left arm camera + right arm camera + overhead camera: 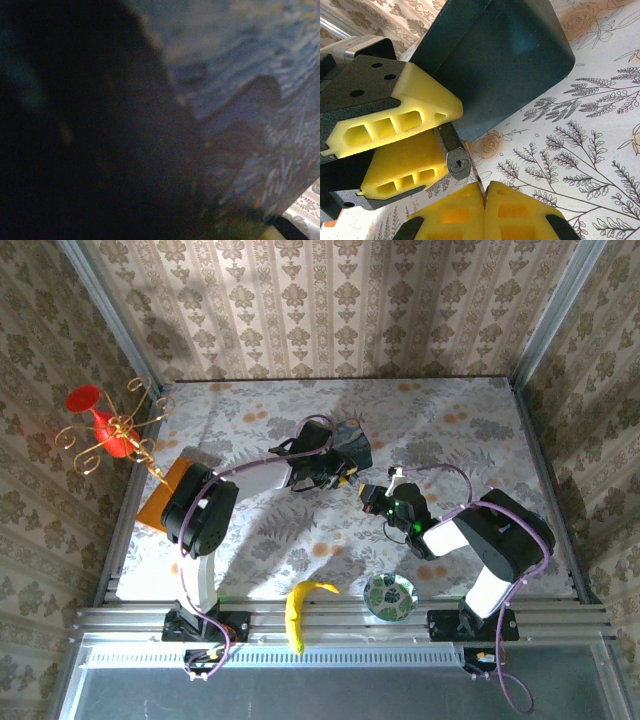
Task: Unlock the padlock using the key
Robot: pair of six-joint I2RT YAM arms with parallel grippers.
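Note:
In the right wrist view, the small dark padlock (pixel 458 162) shows its silvery keyhole face. It is clamped between the yellow fingers (pixel 415 107) of my left gripper (pixel 442 137). My right gripper (pixel 485 189) is shut on the key (pixel 476 176), a thin blade rising from between its fingertips. The blade lies along the padlock's right edge, beside the keyhole and not in it. In the top view the left gripper (pixel 338 478) and right gripper (pixel 368 492) meet mid-table. The left wrist view is dark and blurred, and the padlock is hidden there.
A dark blue painted box (pixel 495 60) stands right behind the padlock, also in the top view (pixel 352 445). A banana (pixel 300 612) and a glass dish (pixel 389 596) lie near the front rail. An orange slab (pixel 160 495), red vase (pixel 100 420) and gold candleholder (pixel 125 435) sit left.

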